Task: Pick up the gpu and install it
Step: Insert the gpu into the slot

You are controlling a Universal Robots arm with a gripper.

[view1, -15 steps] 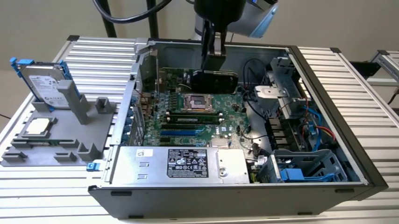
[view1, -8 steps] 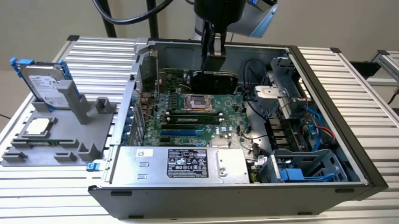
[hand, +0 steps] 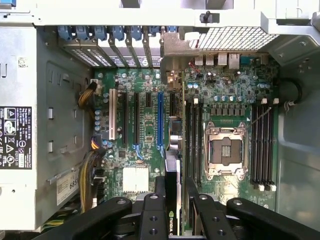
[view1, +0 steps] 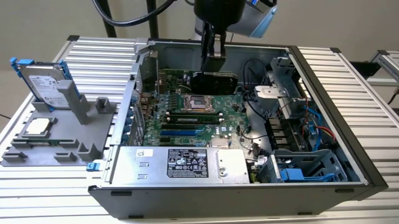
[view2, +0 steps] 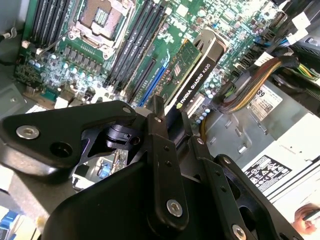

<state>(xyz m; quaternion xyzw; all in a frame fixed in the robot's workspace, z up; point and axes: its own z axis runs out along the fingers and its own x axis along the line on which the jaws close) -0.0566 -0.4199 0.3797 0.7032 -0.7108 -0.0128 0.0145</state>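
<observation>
Above the open computer case [view1: 218, 200], over the slots in front of the empty processor socket [view1: 201, 101] as the exterior view has it, the gripper [view1: 215, 55] hangs from overhead, clamped narrowly on the top edge of the gpu [view1: 214, 83]. The card stands upright on edge, its black cooler face toward the exterior camera and its lower edge well above the green motherboard [view1: 187, 122]. In the first wrist view the gripper [hand: 175, 189] has its black fingers [hand: 156, 210] on either side of the gpu [hand: 172, 167], which shows edge-on and runs parallel to the socket [hand: 226, 150], between the memory slots [hand: 193, 135] beside the socket and the long blue slot [hand: 160, 120] farther from it. In the second wrist view the gpu [view2: 192, 75] reaches out from the gripper [view2: 172, 119] with its green board face turned toward the socket [view2: 102, 17]. Farther from the socket than the blue slot lies a cable bundle [hand: 87, 175], and beyond that the silver power supply [view1: 187, 163]. Well apart from the socket, outside the case on the slatted table [view1: 361, 84], a grey holder [view1: 62, 149] carries a hard drive [view1: 46, 86] standing upright and a square silver processor chip [view1: 39, 125] lying flat.
</observation>
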